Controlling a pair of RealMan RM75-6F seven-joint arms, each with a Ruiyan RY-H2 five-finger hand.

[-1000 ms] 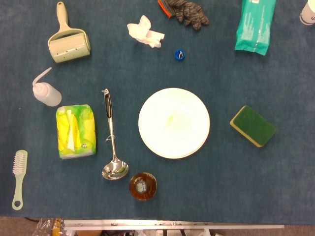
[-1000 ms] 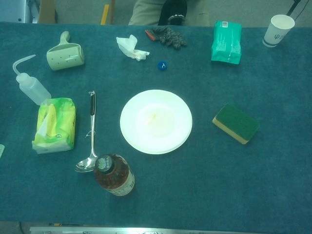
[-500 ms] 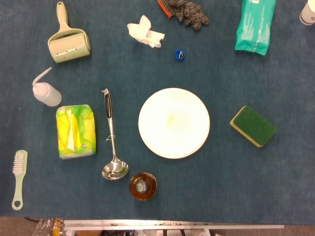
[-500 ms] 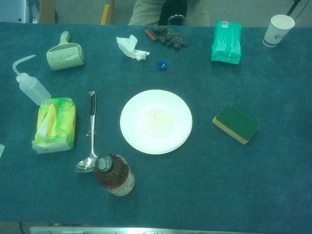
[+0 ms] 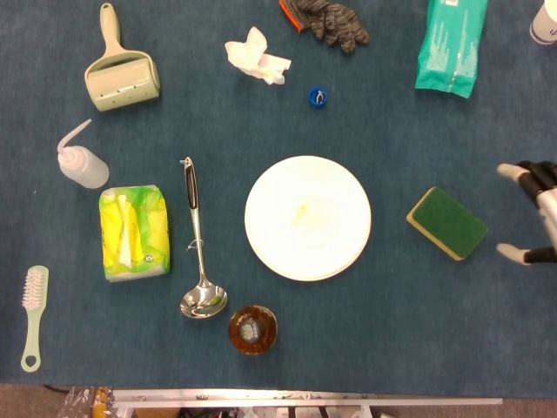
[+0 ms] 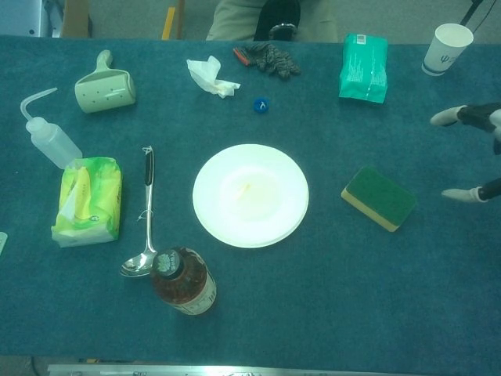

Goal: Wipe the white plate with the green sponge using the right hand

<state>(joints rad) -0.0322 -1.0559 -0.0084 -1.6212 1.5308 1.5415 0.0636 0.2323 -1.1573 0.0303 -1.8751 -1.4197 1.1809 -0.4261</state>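
The white plate (image 5: 307,218) (image 6: 250,195) lies at the table's middle with a faint yellowish smear on it. The green sponge (image 5: 446,223) (image 6: 379,198), dark green on top with a yellow underside, lies flat to the plate's right. My right hand (image 5: 533,213) (image 6: 473,153) shows at the right edge of both views, fingers spread apart and holding nothing, a short way right of the sponge and not touching it. My left hand is in neither view.
A ladle (image 5: 198,248), a brown bottle (image 5: 252,329) and a yellow-green packet (image 5: 133,232) lie left of and below the plate. A squeeze bottle (image 5: 82,163), lint roller (image 5: 119,71), crumpled tissue (image 5: 256,57), blue cap (image 5: 318,97), glove (image 5: 331,21), teal packet (image 5: 452,43) and paper cup (image 6: 447,48) lie further back.
My right hand has come into view from the right edge, fingers spread, beside the sponge. Nothing on the table has moved.
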